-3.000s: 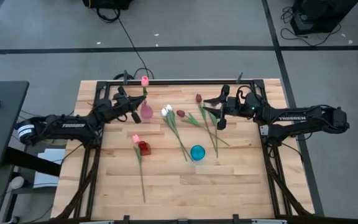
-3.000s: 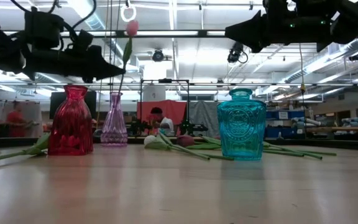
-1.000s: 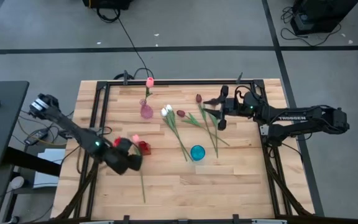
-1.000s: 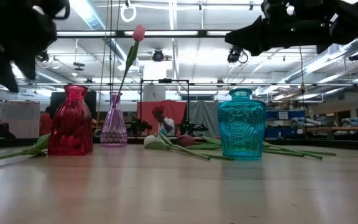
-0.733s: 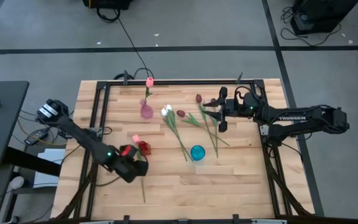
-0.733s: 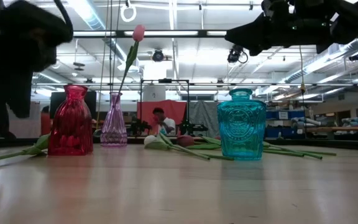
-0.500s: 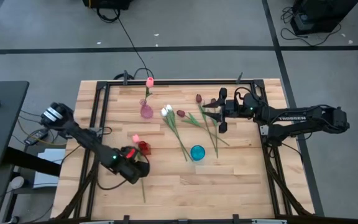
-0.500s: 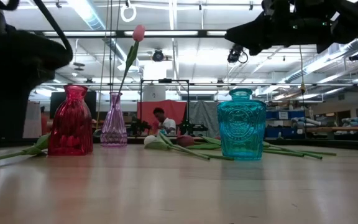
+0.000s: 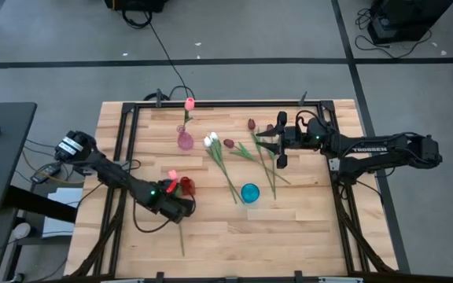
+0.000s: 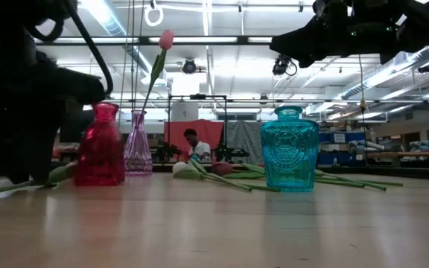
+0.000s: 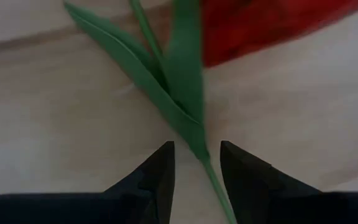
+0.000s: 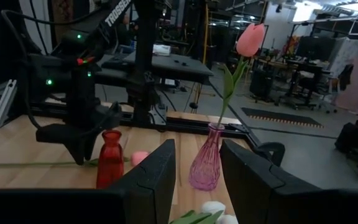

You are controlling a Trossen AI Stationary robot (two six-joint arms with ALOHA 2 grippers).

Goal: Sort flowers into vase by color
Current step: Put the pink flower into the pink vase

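A pink tulip lies flat on the table, its head (image 9: 171, 174) beside the red vase (image 9: 185, 186) and its stem (image 9: 180, 236) running toward the near edge. My left gripper (image 9: 177, 210) is low over that stem, open, one finger on each side of the stem (image 11: 199, 148) just below its leaves. A second pink tulip (image 9: 189, 103) stands in the pink vase (image 9: 185, 141). White tulips (image 9: 211, 140) and maroon tulips (image 9: 228, 143) lie mid-table. My right gripper (image 9: 273, 145) hovers open above them, holding nothing. My left gripper comes at the lying tulip from above, its fingers (image 11: 161, 163) standing across the stem (image 11: 209, 174). The stem runs close to one finger; I cannot tell whether it touches. The tulip lies flat on the table.
The teal vase (image 9: 249, 192) stands near the middle, with green stems (image 9: 267, 169) lying beside it. A black frame (image 9: 211, 104) runs along the table's far edge and sides. Bare wood lies along the near edge (image 9: 274, 236). A person (image 10: 194, 143) shows in the room beyond.
My left gripper has come down to the table and moved toward the near edge, settling over the lying pink tulip's stem. The red vase has slid a short way toward the table's right.
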